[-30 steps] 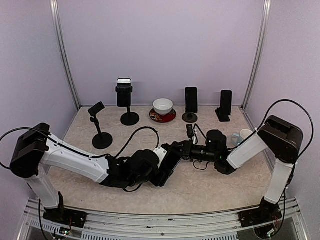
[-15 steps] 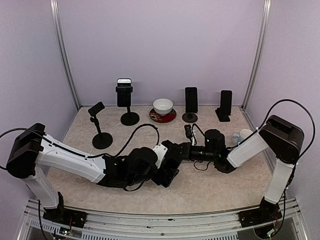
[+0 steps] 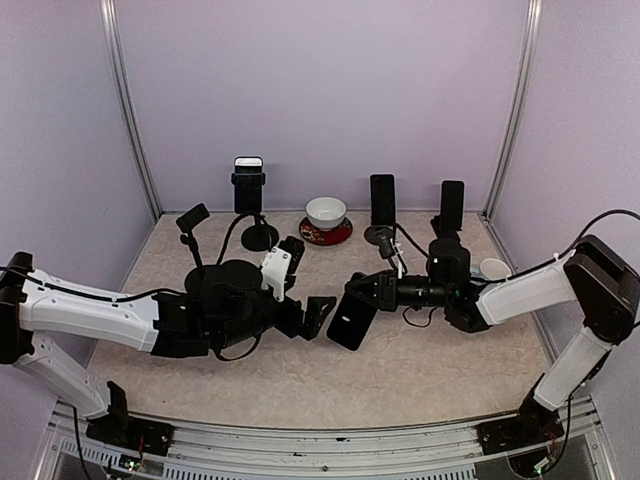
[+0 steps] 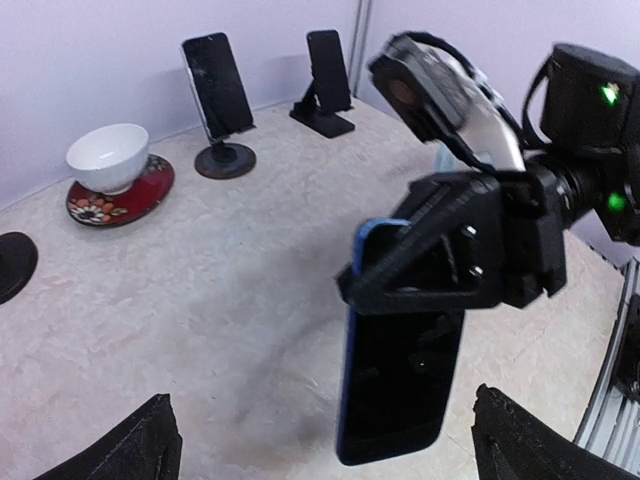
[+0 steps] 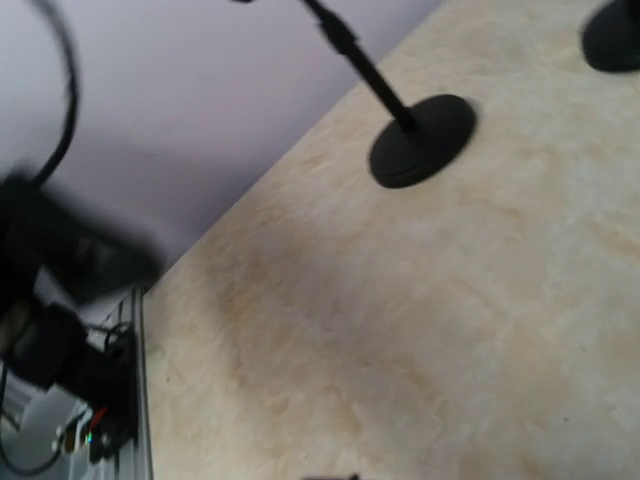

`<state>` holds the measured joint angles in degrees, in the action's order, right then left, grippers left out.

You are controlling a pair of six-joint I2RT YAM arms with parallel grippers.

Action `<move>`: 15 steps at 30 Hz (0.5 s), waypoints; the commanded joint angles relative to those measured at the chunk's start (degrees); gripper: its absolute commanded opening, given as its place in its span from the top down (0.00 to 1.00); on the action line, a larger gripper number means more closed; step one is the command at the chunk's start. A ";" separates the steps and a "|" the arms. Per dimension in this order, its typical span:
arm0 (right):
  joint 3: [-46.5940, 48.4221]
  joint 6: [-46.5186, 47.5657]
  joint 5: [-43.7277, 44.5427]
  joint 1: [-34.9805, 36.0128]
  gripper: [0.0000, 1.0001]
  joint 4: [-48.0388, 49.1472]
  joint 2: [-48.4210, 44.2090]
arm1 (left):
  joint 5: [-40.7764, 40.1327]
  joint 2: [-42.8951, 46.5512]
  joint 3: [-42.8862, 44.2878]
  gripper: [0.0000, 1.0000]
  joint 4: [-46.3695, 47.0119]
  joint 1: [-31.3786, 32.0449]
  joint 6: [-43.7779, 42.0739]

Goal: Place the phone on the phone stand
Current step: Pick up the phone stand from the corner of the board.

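A dark phone with a blue edge [image 3: 351, 320] hangs tilted above the middle of the table, gripped at its top end by my right gripper [image 3: 364, 297], which is shut on it. The left wrist view shows the phone [image 4: 400, 375] under the right gripper's black fingers [image 4: 450, 255]. My left gripper [image 3: 311, 313] is open and empty, just left of the phone and apart from it; its fingertips [image 4: 150, 450] frame the phone. The empty phone stand [image 3: 197, 250] stands at the left, its base also in the right wrist view [image 5: 420, 140].
Three stands at the back hold phones: a tall one [image 3: 249, 190], a round-based one [image 3: 382, 203] and an angled one [image 3: 451, 210]. A white bowl [image 3: 326, 211] sits on a red plate [image 3: 325, 234]. A white cup [image 3: 492, 268] stands at the right.
My left gripper has let go of the phone, opened and drawn back to the left. My right gripper now holds the phone alone and has raised it.
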<state>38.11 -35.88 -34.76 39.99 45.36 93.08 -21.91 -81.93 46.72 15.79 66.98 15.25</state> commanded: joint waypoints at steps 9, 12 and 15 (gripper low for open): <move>0.76 14.42 -8.08 -1.05 1.00 -10.36 -10.54 | -3.96 13.54 -1.57 0.01 -7.46 -10.29 2.73; 0.46 15.60 -8.81 -1.14 1.00 -11.10 -10.98 | -5.10 15.66 -1.33 0.01 -9.62 -12.79 3.41; 0.05 16.05 -9.25 -1.23 1.00 -11.16 -11.08 | -5.80 17.46 -1.05 0.01 -11.79 -15.12 4.22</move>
<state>38.11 -22.28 -41.74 39.44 34.24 83.83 -25.71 -66.96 45.87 8.38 54.28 17.89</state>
